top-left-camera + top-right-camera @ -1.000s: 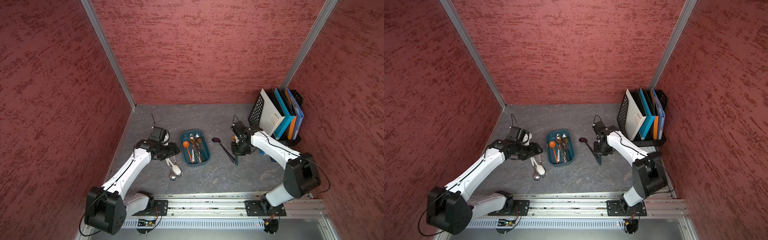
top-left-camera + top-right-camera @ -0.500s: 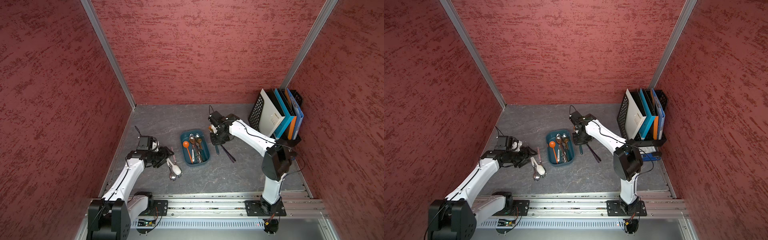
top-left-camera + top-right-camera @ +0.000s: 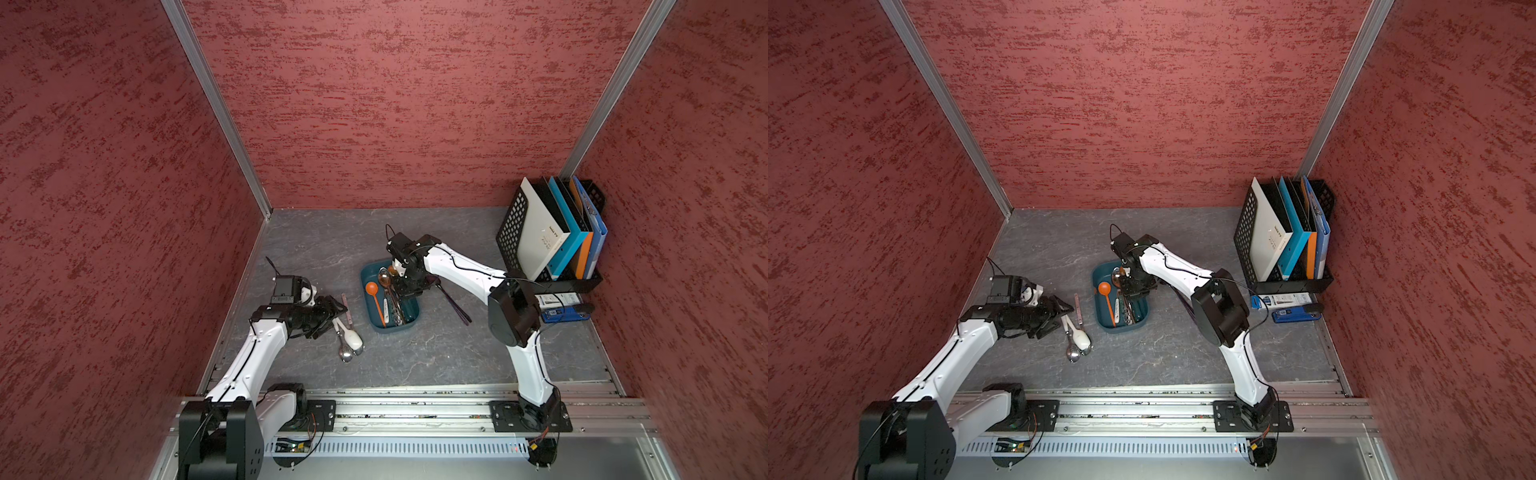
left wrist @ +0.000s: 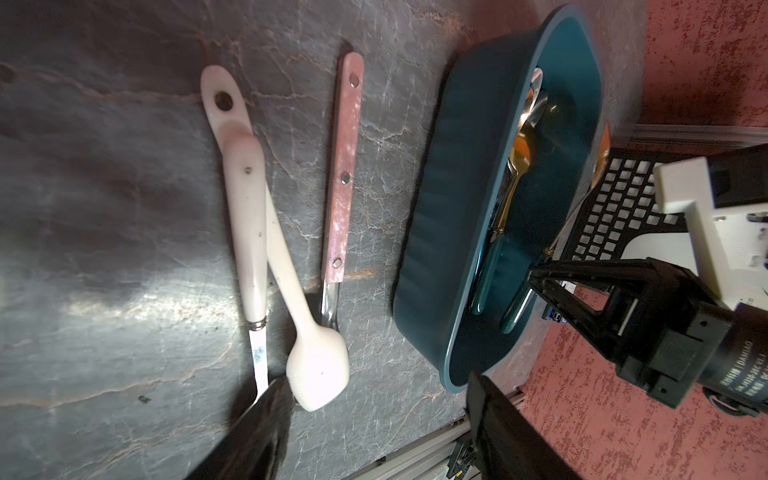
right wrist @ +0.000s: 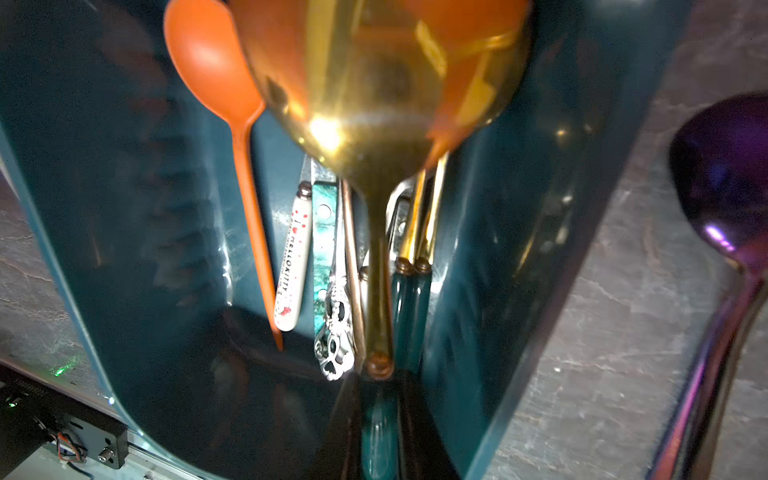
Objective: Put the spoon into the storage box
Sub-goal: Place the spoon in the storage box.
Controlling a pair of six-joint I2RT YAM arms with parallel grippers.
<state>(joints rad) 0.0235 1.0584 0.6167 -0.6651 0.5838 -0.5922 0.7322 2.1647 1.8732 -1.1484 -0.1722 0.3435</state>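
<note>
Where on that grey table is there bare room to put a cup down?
Bare table runs along the back wall, behind the box. Another patch lies between the box and the rail. Crowded: the loose cutlery left of the box, the purple spoon right of it, the rack corner, and the box itself, where the right end effector holds a spoon.

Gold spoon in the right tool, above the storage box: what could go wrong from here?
The storage box already holds many spoons, so the gold spoon, gripped by the right tool, may land across them or on the rim and slide out.
The purple spoon lies beside the box; the right arm could sweep it on leaving.
The open left tool sits close to the white spoon and may nudge it.
</note>
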